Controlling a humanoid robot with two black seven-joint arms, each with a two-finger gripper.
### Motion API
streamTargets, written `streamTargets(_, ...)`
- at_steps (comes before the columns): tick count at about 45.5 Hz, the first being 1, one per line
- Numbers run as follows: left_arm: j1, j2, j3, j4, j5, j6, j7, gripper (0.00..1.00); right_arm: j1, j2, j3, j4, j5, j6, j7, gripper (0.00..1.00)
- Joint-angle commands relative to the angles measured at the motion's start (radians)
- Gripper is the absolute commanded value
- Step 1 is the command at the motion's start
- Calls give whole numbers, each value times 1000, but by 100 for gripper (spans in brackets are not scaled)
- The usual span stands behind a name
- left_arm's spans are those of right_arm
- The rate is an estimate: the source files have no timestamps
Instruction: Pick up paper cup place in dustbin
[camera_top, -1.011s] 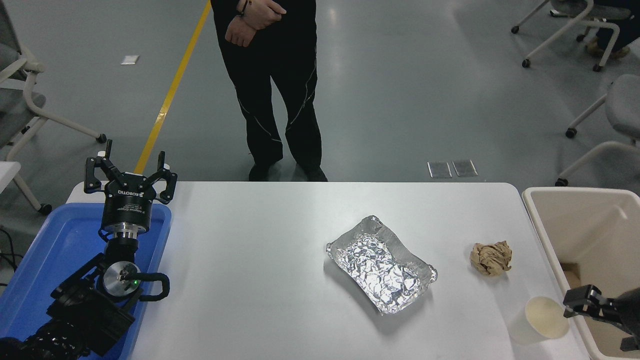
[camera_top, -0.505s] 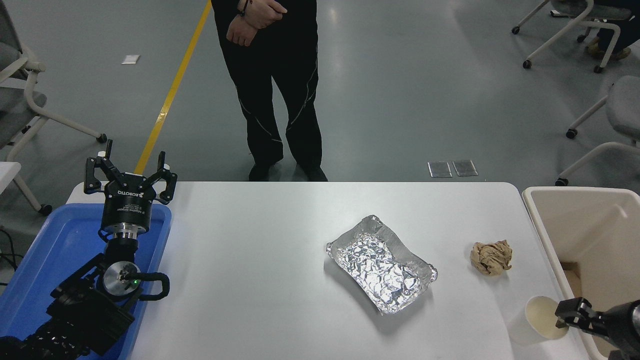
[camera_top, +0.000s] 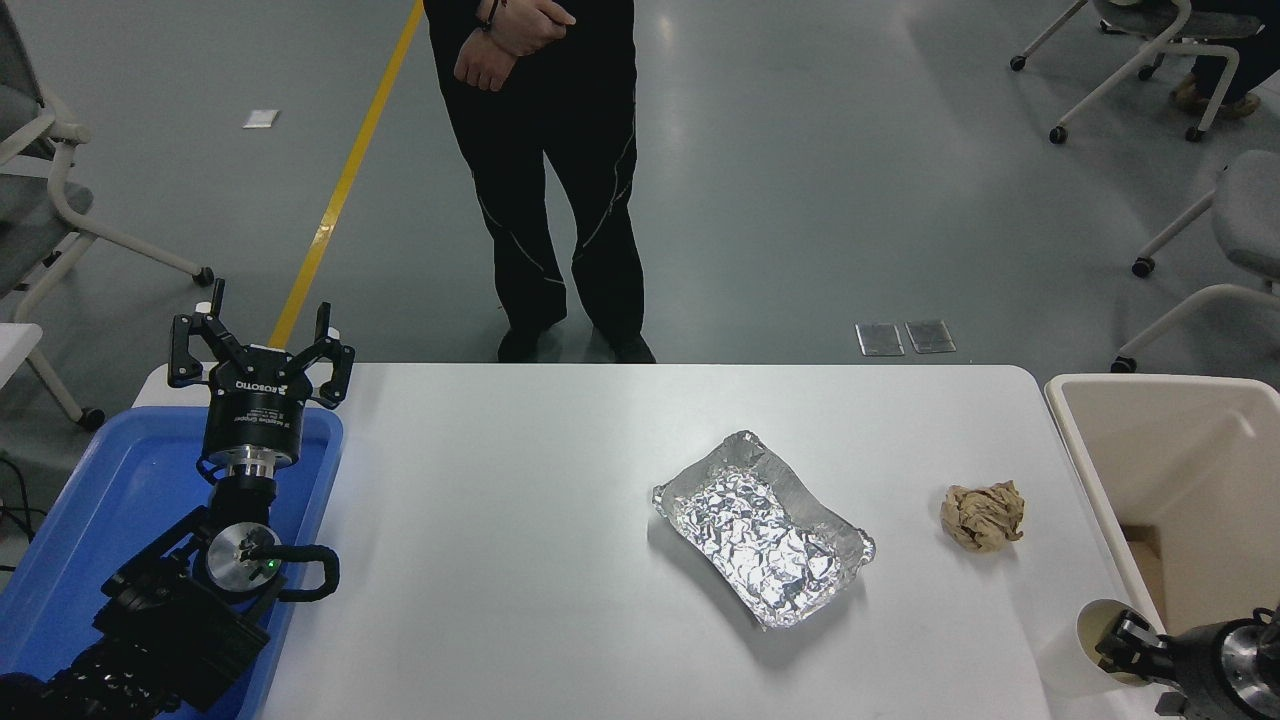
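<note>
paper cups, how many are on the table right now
1. The paper cup stands at the table's near right corner, beside the dustbin, with the right gripper at its rim. The brown paper ball is not a cup. The dustbin's inside is only partly visible.

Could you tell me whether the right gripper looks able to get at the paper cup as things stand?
Probably yes. The right gripper is already at the paper cup, near the table's front right corner beside the dustbin, with one finger over the rim. Nothing stands between them; whether it has a grip is unclear.
</note>
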Motion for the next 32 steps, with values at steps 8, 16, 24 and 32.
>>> streamTargets(8, 0, 0, 1, 0, 0, 0, 0, 99, -3, -6, 8, 0, -10, -10, 1, 0)
streamTargets(16, 0, 0, 1, 0, 0, 0, 0, 99, 14, -26, 6, 11, -12, -7, 1, 0)
streamTargets(24, 0, 0, 1, -2, 0, 0, 0, 99, 100, -70, -21, 55, -39, 7, 1, 0)
streamTargets(32, 0, 0, 1, 0, 0, 0, 0, 99, 313, -84, -185, 154, -124, 38, 3, 0)
